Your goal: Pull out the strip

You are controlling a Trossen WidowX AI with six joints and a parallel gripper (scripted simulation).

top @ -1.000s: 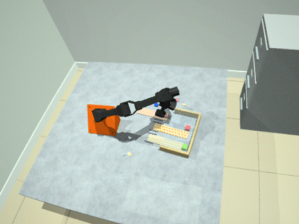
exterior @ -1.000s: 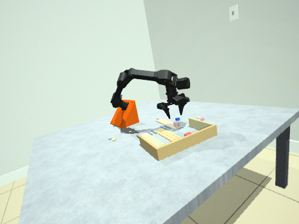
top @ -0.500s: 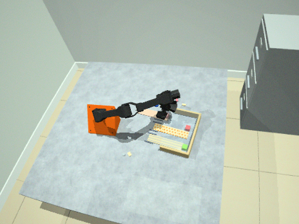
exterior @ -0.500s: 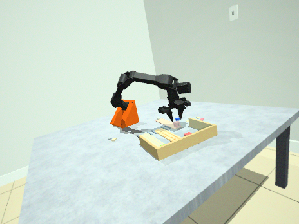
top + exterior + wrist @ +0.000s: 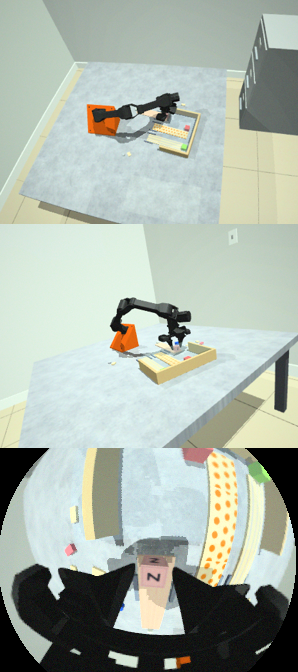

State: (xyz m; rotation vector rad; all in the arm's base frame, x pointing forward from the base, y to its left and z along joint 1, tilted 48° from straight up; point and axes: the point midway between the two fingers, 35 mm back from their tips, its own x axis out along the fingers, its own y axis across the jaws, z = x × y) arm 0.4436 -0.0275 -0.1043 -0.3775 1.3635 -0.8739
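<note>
The labelled cube (image 5: pixel 154 577) (image 5: pixel 176 347) is pale pink with a dark letter on top. It rests on a peach strip (image 5: pixel 153 612) (image 5: pixel 148 113) (image 5: pixel 163 345) that reaches out of the tray's open end toward the arm's base. My gripper (image 5: pixel 153 568) (image 5: pixel 163 117) (image 5: pixel 176 345) is lowered over the cube, with one finger on each side of it. The fingers stand partly closed, and I see no firm grip on the cube. In the top view the wrist hides the cube.
A shallow wooden tray (image 5: pixel 195 128) (image 5: pixel 180 369) holds an orange dotted strip (image 5: pixel 170 131) (image 5: pixel 222 511) with a red cube (image 5: pixel 187 127), and a cream strip (image 5: pixel 163 141) with a green cube (image 5: pixel 184 147) (image 5: pixel 260 472). Small scraps (image 5: pixel 128 154) lie on the table. The orange arm base (image 5: pixel 102 120) stands to the left.
</note>
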